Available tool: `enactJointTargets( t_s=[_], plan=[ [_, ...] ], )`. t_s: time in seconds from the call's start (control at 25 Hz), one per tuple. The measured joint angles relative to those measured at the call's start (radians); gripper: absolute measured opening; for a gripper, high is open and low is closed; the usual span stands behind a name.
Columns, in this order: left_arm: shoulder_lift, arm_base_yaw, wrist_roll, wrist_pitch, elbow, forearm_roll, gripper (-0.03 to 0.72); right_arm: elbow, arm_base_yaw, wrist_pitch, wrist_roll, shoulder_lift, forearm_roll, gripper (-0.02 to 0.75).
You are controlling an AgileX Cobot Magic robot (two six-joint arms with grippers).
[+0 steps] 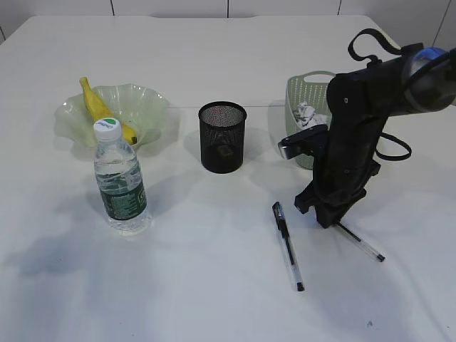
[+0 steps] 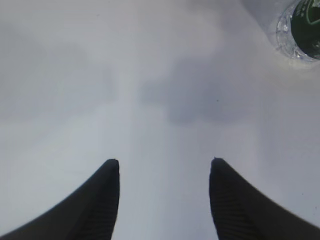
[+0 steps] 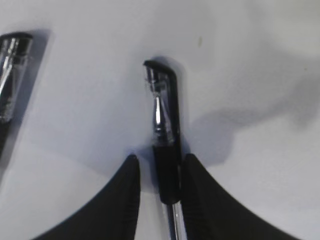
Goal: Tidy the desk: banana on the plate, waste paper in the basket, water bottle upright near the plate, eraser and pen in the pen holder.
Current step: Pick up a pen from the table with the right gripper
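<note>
My right gripper (image 1: pixel 329 217) (image 3: pixel 161 157) is down on the desk (image 1: pixel 214 299), its jaws either side of a black-capped pen (image 3: pixel 167 125) (image 1: pixel 363 245). One finger touches the pen and a narrow gap remains at the other. A second pen (image 1: pixel 287 246) (image 3: pixel 12 75) lies to its left. The banana (image 1: pixel 100 107) lies on the green plate (image 1: pixel 146 100), and the water bottle (image 1: pixel 121 182) stands upright in front of it. A small pale block, the eraser (image 1: pixel 225 152), shows faintly through the pen holder (image 1: pixel 222 137). Crumpled paper (image 1: pixel 308 114) sits in the basket (image 1: pixel 299 89). My left gripper (image 2: pixel 164 160) is open over bare tabletop.
The bottle's base (image 2: pixel 305 30) shows at the top right corner of the left wrist view. The right arm (image 1: pixel 370 121) leans in front of the basket. Bare white desk lies along the front and behind the plate and holder.
</note>
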Motion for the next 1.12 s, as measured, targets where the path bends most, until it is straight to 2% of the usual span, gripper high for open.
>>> enactJointTargets(
  t_s=[0.48, 0.68, 0.96, 1.12],
  plan=[
    [0.000, 0.000, 0.000, 0.009, 0.000, 0.000, 0.395, -0.010, 0.000, 0.029, 0.000, 0.011, 0.008, 0.060],
    [0.000, 0.000, 0.000, 0.009, 0.000, 0.001, 0.394, -0.010, 0.000, 0.037, 0.000, 0.011, 0.015, 0.054],
    [0.000, 0.000, 0.000, 0.011, 0.000, 0.016, 0.393, 0.000, 0.000, 0.045, -0.015, -0.074, 0.143, 0.054],
    [0.000, 0.000, 0.000, 0.011, 0.000, 0.017, 0.393, 0.025, 0.000, -0.021, -0.037, -0.183, 0.184, 0.053]
  ],
)
